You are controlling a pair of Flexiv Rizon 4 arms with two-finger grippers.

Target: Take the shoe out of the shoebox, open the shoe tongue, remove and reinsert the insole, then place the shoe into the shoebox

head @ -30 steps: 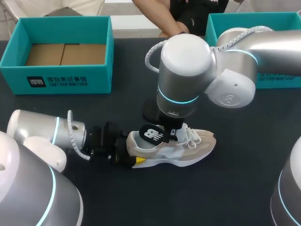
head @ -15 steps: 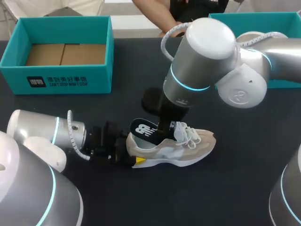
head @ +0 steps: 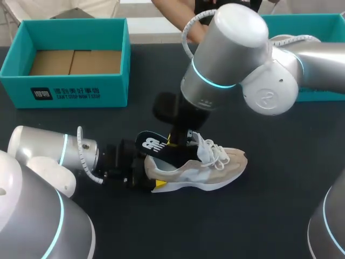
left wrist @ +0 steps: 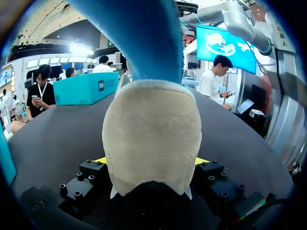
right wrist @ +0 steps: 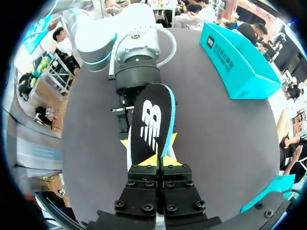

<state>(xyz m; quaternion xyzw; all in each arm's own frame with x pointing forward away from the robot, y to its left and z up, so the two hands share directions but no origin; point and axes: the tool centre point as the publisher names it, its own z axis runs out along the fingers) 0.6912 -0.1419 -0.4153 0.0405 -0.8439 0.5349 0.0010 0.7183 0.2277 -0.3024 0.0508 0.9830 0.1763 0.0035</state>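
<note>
Well apart from the shoe (head: 215,168) stands the open shoebox (head: 81,90).

A dark, matte bench (head: 269,216) fills the head view from side to side. At the upper right of the frame a second teal box (head: 312,22) stands on it near the far edge, open at the top, with only part of its rim and walls showing. In the left wrist view the same box shows as a long teal block with a small dark mark on its side.
</note>
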